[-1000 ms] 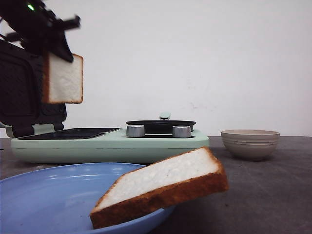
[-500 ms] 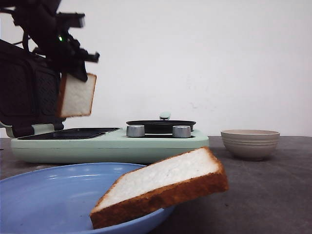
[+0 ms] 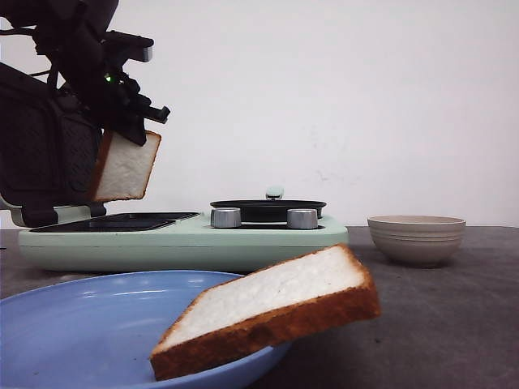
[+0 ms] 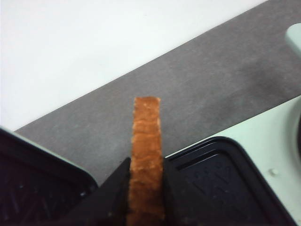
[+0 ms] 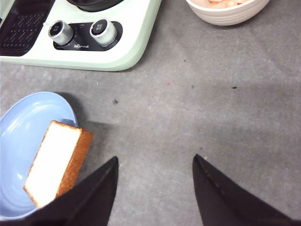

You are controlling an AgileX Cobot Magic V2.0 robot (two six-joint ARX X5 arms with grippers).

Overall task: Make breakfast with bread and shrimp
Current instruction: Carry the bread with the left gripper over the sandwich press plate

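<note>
Above the dark grill plate [image 3: 122,220] of the mint-green breakfast maker [image 3: 182,239], the left gripper [image 3: 122,121] hangs with one slice of bread [image 3: 123,168] pinched by its top edge, clear of the plate. From the left wrist view, only the slice's brown crust edge shows, clamped between the two black fingers [image 4: 110,195]; the raised lid [image 3: 36,154] is cut off at the frame's edge. The second slice [image 3: 272,312] leans on the rim of the blue plate [image 3: 81,328], one end jutting over the grey surface [image 3: 438,324]. The right gripper [image 5: 155,188] hovers over bare surface beside that plate, its jaws spread wide and empty; only the fingertips show. The beige ribbed bowl [image 3: 416,238] stands well to the right of the maker. The shrimp [image 5: 225,3] are hidden in the front view and barely peek in, cropped, at the frame edge of the right wrist view.
</note>
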